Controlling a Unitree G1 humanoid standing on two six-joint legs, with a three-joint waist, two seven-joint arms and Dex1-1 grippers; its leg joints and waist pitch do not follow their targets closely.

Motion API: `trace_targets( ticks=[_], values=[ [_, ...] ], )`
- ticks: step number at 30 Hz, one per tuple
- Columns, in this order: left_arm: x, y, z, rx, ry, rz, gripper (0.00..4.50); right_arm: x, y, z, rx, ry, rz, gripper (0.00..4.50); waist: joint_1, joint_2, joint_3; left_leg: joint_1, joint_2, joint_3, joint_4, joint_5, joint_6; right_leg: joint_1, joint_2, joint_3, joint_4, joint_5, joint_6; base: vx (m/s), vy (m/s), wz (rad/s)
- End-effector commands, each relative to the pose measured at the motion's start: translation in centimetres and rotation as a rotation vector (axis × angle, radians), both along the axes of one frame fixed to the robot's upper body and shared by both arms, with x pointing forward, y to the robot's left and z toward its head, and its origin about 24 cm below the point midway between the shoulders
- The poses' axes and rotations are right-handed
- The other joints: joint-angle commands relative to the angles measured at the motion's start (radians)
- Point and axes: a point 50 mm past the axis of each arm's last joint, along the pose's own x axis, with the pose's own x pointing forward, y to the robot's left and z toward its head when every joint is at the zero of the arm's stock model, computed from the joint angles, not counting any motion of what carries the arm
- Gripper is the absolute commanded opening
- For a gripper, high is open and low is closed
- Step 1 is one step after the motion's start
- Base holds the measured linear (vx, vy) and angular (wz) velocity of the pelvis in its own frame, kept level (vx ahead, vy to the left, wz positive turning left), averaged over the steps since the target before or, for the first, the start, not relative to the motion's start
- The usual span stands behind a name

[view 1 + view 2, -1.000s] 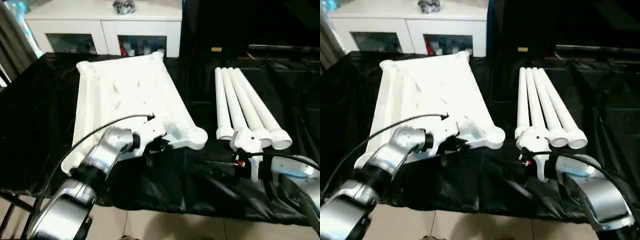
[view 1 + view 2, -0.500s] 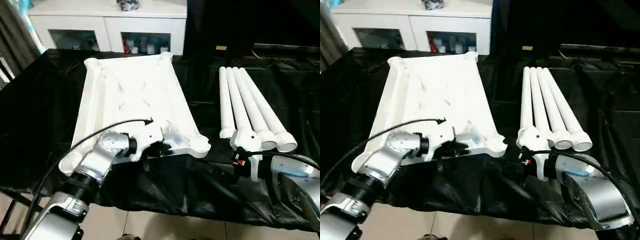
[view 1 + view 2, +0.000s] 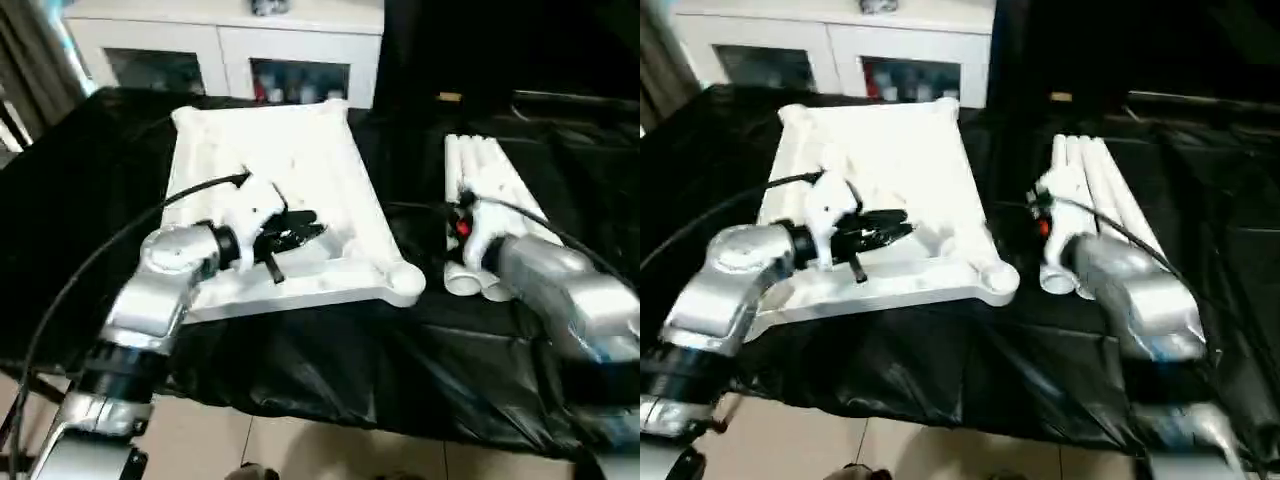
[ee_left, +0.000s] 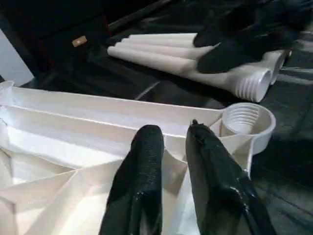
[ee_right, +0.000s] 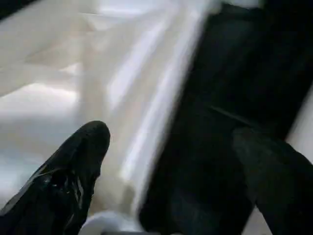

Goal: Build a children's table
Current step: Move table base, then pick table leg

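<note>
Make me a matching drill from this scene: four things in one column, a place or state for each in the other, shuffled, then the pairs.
Things:
1. tabletop
2. legs
3. left gripper
4. right gripper

Places or states:
A. lying bundled side by side on the black cloth
B. over the bundle, jaws spread wide
C. ribbed underside up
D. above the ribs, jaws slightly parted, holding nothing

Pairs: 1-C, 2-A, 3-D, 4-B

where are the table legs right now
The four legs lie bundled side by side on the black cloth, right of the upturned tabletop, with the right gripper over them.
</note>
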Motion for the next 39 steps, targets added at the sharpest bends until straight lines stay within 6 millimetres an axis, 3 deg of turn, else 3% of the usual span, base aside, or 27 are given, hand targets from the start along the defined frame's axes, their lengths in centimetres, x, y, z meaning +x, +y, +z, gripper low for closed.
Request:
trace_targets(
  ticks=[1,5,7,9,14,18,24,30,32,35,39],
  values=[
    [-0.3,0.0,0.2,0.012,-0.01,0.006,1.37,1.1,-1.1,-0.6,-0.026,0.055,-0.125,4.5,0.003,-0.019,-0.077,0.032,0.071,-0.027,-0.066,-0.098,0.035,0.039,-0.051,0.027,-0.056,-0.079,-0.266,0.0,0.0,0.0],
    [-1.1,-0.1,0.2,0.033,0.007,-0.025,1.7,3.0,-1.5,-1.9,-0.047,0.122,-0.257,4.5,0.002,-0.021,-0.073,0.032,0.07,-0.027,-0.068,-0.145,0.002,0.036,-0.051,0.027,-0.061,-0.152,-0.254,0.0,0.0,0.0],
    [-1.2,-0.2,0.3,0.032,0.006,-0.033,1.86,3.2,-1.6,-2.0,-0.06,0.117,-0.274,4.5,0.002,-0.018,-0.077,0.035,0.07,-0.027,-0.067,-0.136,-0.006,0.035,-0.048,0.026,-0.054,-0.12,-0.249,0.0,0.0,0.0],
    [-1.6,-0.2,0.4,0.034,0.013,-0.043,1.97,3.6,-1.8,-2.3,-0.062,0.127,-0.298,4.5,0.001,-0.027,-0.079,0.032,0.068,-0.026,-0.065,-0.117,0.001,0.04,-0.048,0.025,-0.05,-0.077,-0.255,0.0,0.0,0.0],
    [-2.2,-0.2,0.4,0.055,0.032,-0.068,2.43,4.2,-2.2,-3.0,-0.066,0.158,-0.339,4.5,0.005,-0.022,-0.079,0.029,0.068,-0.025,-0.062,-0.093,0.026,0.042,-0.049,0.024,-0.046,-0.051,-0.269,0.0,0.0,0.0],
    [-2.8,-0.2,0.2,0.081,0.062,-0.1,2.73,4.2,-2.4,-3.7,-0.066,0.187,-0.356,4.5,0.003,-0.022,-0.077,0.03,0.069,-0.025,-0.063,-0.129,0.015,0.04,-0.048,0.023,-0.048,-0.094,-0.268,0.0,0.0,0.0],
    [-3.4,-0.2,0.4,0.096,0.083,-0.126,2.73,4.1,-1.9,-4.7,-0.026,0.252,-0.339,4.5,0.003,-0.023,-0.078,0.029,0.068,-0.025,-0.061,-0.131,0.016,0.04,-0.045,0.023,-0.044,-0.074,-0.275,0.0,0.0,0.0],
    [-3.7,-0.2,0.8,0.115,0.089,-0.137,2.73,4.2,-2.0,-4.9,-0.007,0.311,-0.332,4.5,0.003,-0.024,-0.076,0.029,0.07,-0.027,-0.062,-0.165,0.004,0.039,-0.049,0.023,-0.046,-0.117,-0.276,0.0,0.0,0.0],
    [-3.8,-0.2,0.9,0.115,0.091,-0.139,2.73,4.2,-2.1,-4.8,0.006,0.329,-0.338,4.5,0.002,-0.03,-0.076,0.029,0.07,-0.026,-0.063,-0.166,0.001,0.037,-0.046,0.022,-0.045,-0.111,-0.276,0.0,0.0,0.0],
    [-3.9,-0.3,1.1,0.121,0.092,-0.146,2.82,4.2,-2.1,-4.7,0.034,0.36,-0.345,4.14,0.004,-0.028,-0.077,0.03,0.07,-0.026,-0.062,-0.16,0.001,0.038,-0.047,0.023,-0.042,-0.099,-0.276,0.0,0.0,0.0],
    [-4.0,-0.3,1.2,0.124,0.097,-0.153,2.82,4.3,-2.5,-4.4,0.076,0.377,-0.386,3.77,0.006,-0.032,-0.078,0.029,0.07,-0.025,-0.06,-0.146,0.007,0.039,-0.047,0.022,-0.04,-0.083,-0.277,0.0,0.0,0.0]
  ],
)
